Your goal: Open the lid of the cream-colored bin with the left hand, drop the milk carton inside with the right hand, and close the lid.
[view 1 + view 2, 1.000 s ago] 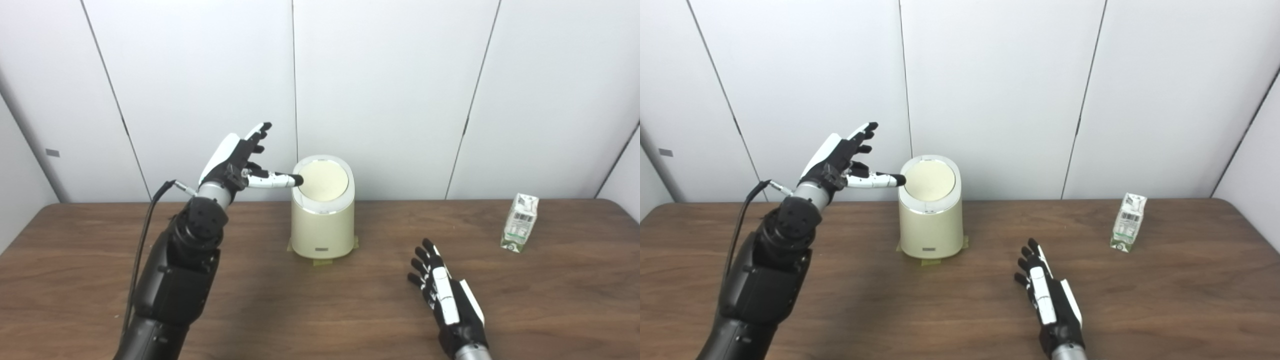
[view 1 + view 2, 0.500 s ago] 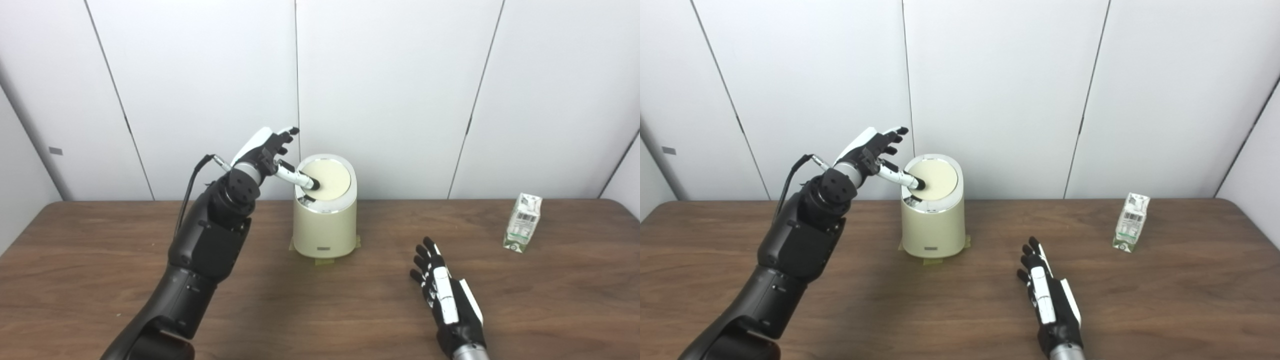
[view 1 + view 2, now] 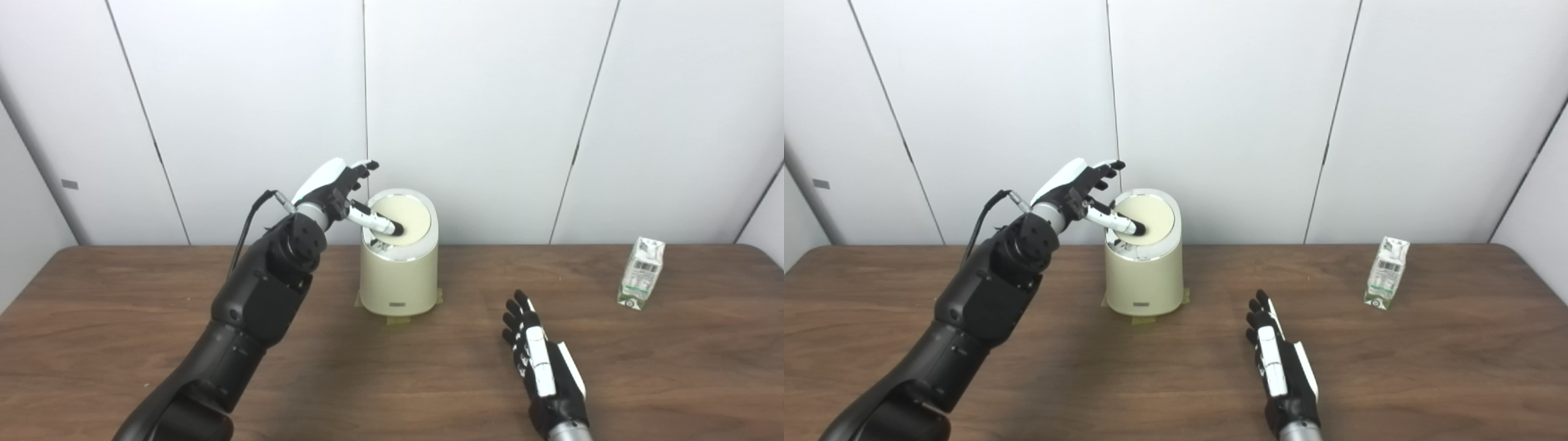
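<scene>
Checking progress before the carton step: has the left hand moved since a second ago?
Yes. The left hand has moved right, over the bin; one finger now touches its lid.

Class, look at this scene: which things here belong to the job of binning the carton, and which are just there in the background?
Part of the job:
cream-colored bin
its lid, still down
milk carton, standing at the far right
left robot hand, one finger on the lid
right robot hand, flat and open

Just there:
wooden table
tape under the bin
white wall panels
</scene>
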Robot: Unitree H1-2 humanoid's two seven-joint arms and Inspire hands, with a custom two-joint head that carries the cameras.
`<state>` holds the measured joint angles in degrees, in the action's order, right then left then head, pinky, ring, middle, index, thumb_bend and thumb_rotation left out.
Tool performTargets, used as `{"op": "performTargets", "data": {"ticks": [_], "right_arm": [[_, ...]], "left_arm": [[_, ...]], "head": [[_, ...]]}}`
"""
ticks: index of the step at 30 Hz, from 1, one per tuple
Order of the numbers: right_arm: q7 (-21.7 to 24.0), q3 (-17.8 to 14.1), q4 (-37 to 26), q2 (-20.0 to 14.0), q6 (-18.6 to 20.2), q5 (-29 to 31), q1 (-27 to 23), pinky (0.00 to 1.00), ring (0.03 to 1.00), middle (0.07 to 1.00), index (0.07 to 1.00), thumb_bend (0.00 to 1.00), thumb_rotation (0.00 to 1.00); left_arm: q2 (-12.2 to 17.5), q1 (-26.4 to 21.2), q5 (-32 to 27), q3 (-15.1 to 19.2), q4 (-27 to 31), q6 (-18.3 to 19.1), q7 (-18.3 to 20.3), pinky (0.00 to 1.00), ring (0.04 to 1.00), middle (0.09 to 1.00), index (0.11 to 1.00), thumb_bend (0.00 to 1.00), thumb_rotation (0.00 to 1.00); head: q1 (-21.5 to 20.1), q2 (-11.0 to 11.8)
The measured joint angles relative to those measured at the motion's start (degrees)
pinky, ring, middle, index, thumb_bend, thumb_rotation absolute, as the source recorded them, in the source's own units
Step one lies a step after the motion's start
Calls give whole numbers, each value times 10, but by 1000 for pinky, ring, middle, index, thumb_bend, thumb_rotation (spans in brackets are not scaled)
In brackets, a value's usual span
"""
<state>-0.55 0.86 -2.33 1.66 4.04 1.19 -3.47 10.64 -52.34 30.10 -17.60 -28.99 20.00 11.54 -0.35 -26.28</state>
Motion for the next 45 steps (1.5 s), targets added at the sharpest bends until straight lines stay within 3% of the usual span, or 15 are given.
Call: {"op": "performTargets", "data": {"ticks": [6,16,22,24,30,35,37,39,40,41,42,45], "right_arm": [[-2,1,0,0,0,-7,0,952,969,977,995,602,1000],[-3,3,0,0,0,-6,0,959,971,981,1000,614,1000],[-4,7,-1,0,0,-8,0,950,968,980,1000,619,1000],[-4,7,-1,0,1,-8,0,947,969,981,999,624,1000],[-3,7,-1,-1,1,-8,0,948,968,978,996,622,1000],[-1,4,-1,-1,0,-1,0,947,970,979,992,609,1000],[-1,4,-1,-1,0,-1,0,943,967,978,990,591,1000],[-1,2,-1,-3,0,-2,0,932,959,975,990,572,1000],[-1,2,-1,-4,0,-3,-1,928,957,974,990,566,1000],[-1,2,-1,-6,1,-4,-1,921,953,972,989,558,1000],[-2,2,-1,-7,1,-5,-1,914,949,969,987,558,1000],[-3,2,-4,-8,4,-8,-1,905,942,964,984,559,1000]], "left_arm": [[14,-2,27,-45,0,-12,-2,773,901,946,937,854,20],[46,-27,131,-139,4,-70,-17,866,920,935,936,900,0],[50,-30,149,-150,8,-75,-16,857,916,933,928,882,0],[48,-30,145,-140,10,-73,-8,834,901,918,914,866,0],[22,-16,78,-65,16,-34,19,766,896,936,886,738,7],[11,8,47,-8,49,-30,-5,748,867,933,907,566,99],[6,23,33,22,74,-29,-26,730,846,904,902,494,218],[-1,36,14,51,101,-29,-45,720,833,890,905,439,424],[-7,40,5,68,113,-28,-51,721,833,890,908,430,480],[-12,44,-9,82,124,-26,-56,770,867,908,930,422,634],[-17,51,-22,97,137,-23,-61,815,898,922,945,416,724],[-33,79,-57,126,179,-10,-68,911,965,962,977,419,866]], "head": [[1,-4],[3,-11],[5,-13],[7,-13],[13,-18],[14,-18],[11,-19],[14,-18],[14,-19],[13,-20],[13,-20],[13,-20]]}}
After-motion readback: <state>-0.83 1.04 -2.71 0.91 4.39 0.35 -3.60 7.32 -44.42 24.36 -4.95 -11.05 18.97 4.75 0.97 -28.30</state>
